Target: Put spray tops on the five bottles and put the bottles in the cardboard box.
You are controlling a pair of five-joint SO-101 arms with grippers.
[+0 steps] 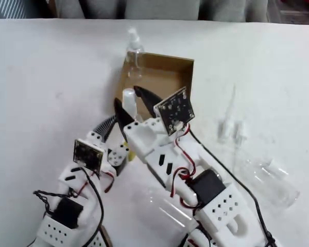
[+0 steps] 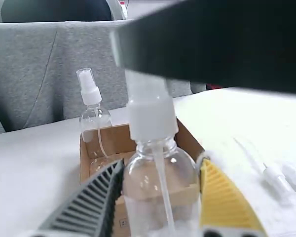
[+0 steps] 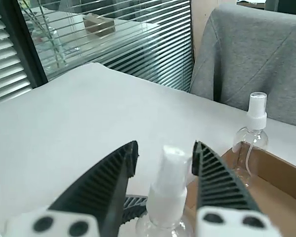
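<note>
The held bottle (image 2: 148, 185) stands upright at the centre of the high view, just below the box (image 1: 188, 66); the left gripper (image 2: 161, 168) is clenched on its body, grey and yellow fingers either side; its top (image 3: 166, 192) sits on the neck, long axis vertical, straight between the jaws of the right gripper (image 3: 165, 148), which are parted with a gap each side; the right arm is nearer the top, so closing on it looks the coming move; counted: two topped bottles, the second bottle (image 1: 134, 49) at the box's upper-left corner; two bare bottles (image 1: 278, 188) lying lower centre and lower right; two loose tops (image 1: 229, 123) right of the box
</note>
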